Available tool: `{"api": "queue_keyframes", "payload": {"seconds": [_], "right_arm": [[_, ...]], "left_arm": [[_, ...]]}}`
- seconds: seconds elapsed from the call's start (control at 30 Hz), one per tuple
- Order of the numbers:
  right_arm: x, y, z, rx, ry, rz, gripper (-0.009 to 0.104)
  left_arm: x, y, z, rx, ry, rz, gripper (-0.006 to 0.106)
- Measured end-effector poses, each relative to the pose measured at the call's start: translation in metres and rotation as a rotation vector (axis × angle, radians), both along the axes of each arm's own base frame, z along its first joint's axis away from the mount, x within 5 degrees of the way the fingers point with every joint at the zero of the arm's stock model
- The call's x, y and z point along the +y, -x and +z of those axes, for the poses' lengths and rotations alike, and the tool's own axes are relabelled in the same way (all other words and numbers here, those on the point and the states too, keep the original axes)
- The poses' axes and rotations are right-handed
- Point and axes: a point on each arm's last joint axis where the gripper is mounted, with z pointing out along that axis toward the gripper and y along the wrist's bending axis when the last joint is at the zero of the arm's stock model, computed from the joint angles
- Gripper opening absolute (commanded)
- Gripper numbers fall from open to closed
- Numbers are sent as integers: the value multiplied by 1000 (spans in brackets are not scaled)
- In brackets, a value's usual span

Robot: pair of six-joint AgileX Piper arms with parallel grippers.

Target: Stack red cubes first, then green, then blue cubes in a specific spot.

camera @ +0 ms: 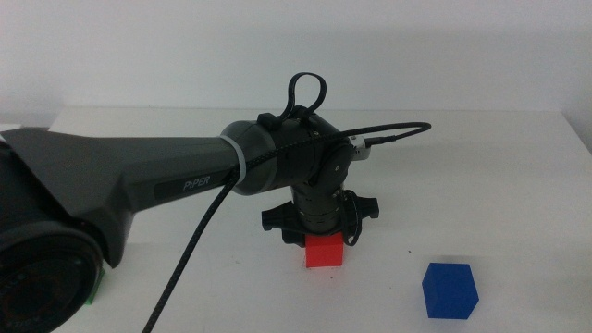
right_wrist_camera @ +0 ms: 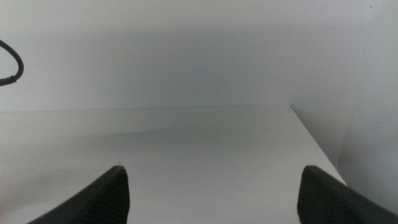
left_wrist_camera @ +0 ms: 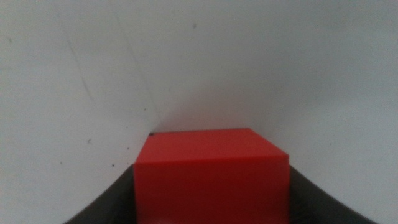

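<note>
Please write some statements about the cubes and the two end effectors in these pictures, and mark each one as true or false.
1. The left end effector has the red cube between its jaws. True.
2. The blue cube sits on top of the red cube. False: it stands apart on the table.
3. The right end effector holds a cube. False: its jaws are open with nothing between them.
4. The left arm comes in from the left side of the middle view. True.

Bright red cube (camera: 325,252), deep blue cube (camera: 450,289) (both plain).
</note>
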Motion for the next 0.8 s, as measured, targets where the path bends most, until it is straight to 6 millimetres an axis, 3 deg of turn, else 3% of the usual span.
{"api": "queue_keyframes", "payload": {"seconds": [0.17,0.2,0.3,0.47,0.57,0.63,0.8], "right_arm": [[0,0,0,0,0,0,93],[0,0,0,0,0,0,93],[0,0,0,0,0,0,93],[0,0,0,0,0,0,93],[0,0,0,0,0,0,93],[0,0,0,0,0,0,93],[0,0,0,0,0,0,93]], "left_arm": [[0,0,-1,3,-4,-8,45],[0,0,-1,2,-5,-12,69],[-1,0,-4,5,-13,-38,94],[-1,1,8,1,12,-104,94],[10,6,48,-31,31,-176,94],[28,15,90,-73,25,-218,94],[97,40,172,-169,-58,-218,94]]}}
